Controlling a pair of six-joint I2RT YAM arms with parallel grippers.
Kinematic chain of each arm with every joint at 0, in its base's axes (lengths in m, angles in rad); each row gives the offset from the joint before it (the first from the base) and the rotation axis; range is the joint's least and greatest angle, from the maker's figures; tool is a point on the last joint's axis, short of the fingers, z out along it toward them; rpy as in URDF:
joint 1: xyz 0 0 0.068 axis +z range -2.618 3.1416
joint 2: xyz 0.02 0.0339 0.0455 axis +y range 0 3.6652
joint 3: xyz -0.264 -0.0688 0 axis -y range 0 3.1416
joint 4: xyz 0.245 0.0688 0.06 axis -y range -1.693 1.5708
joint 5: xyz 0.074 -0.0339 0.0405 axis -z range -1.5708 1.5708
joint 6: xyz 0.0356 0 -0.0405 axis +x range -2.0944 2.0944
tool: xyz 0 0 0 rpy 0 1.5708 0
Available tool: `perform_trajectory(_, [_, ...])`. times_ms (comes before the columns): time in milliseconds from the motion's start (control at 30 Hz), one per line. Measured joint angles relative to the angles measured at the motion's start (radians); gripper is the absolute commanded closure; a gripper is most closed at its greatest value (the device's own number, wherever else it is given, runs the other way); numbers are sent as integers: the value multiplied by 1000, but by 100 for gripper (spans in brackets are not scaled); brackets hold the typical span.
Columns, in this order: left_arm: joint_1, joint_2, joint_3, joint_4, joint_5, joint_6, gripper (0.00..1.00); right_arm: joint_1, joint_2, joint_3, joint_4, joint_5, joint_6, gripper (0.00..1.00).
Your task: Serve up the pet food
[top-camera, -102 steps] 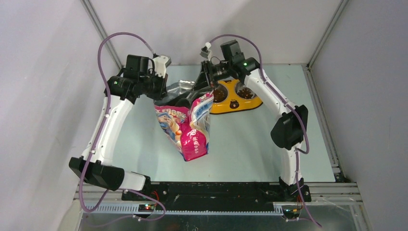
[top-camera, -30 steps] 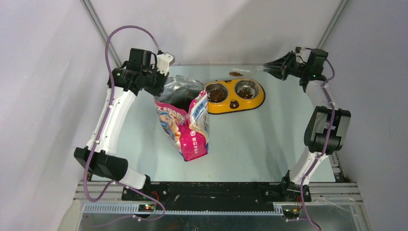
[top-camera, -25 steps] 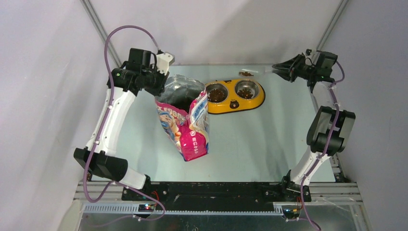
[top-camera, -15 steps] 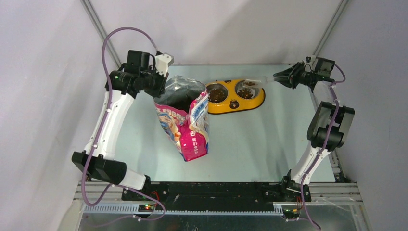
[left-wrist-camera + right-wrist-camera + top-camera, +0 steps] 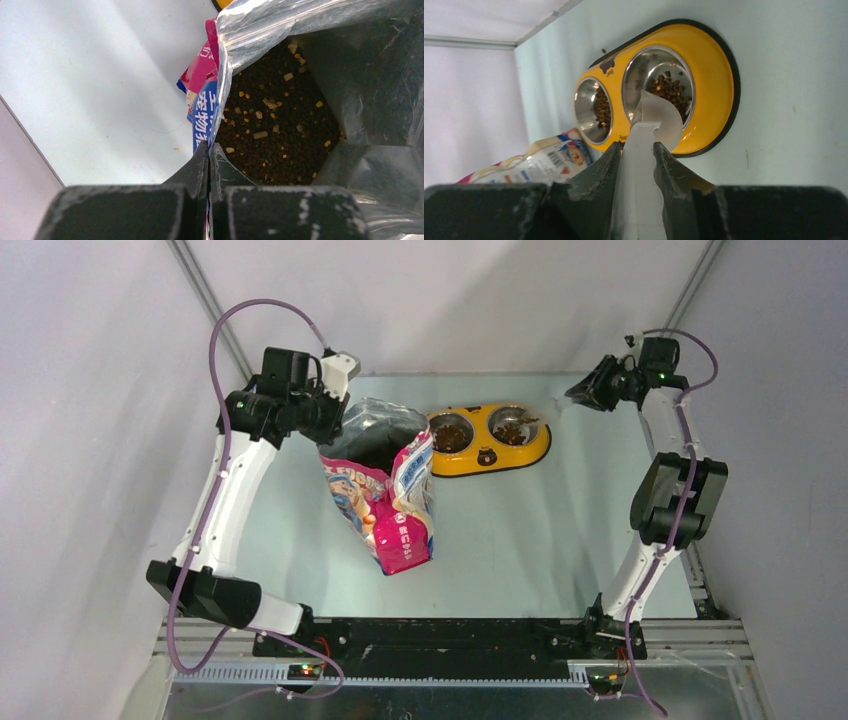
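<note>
The pink-and-blue cat food bag (image 5: 392, 508) stands open at mid-table, with dark pet food (image 5: 280, 135) showing inside. My left gripper (image 5: 335, 420) is shut on the bag's rim (image 5: 202, 117); in the left wrist view its jaws (image 5: 209, 147) pinch the edge. My right gripper (image 5: 582, 395) is shut on the handle of the clear scoop (image 5: 553, 412). In the right wrist view the gripper (image 5: 636, 145) holds the scoop (image 5: 655, 119) tilted over the right steel cup, where pet food (image 5: 669, 90) lies. The left cup holds pet food (image 5: 601, 107) too.
The yellow double bowl (image 5: 487, 456) sits at the back centre, right of the bag. Grey walls close in the table at the back and both sides. A single loose pellet (image 5: 176, 149) lies on the table beside the bag.
My right arm brought the scoop, carrying kibble, from the bag down over the right cup and tipped it there. The left arm and bag held still.
</note>
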Motion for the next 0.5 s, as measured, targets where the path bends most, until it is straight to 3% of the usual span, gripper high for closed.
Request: perform_trajectory(500, [0,-16,-16,7,9,-8,100,218,2,139,-116,385,-356,100])
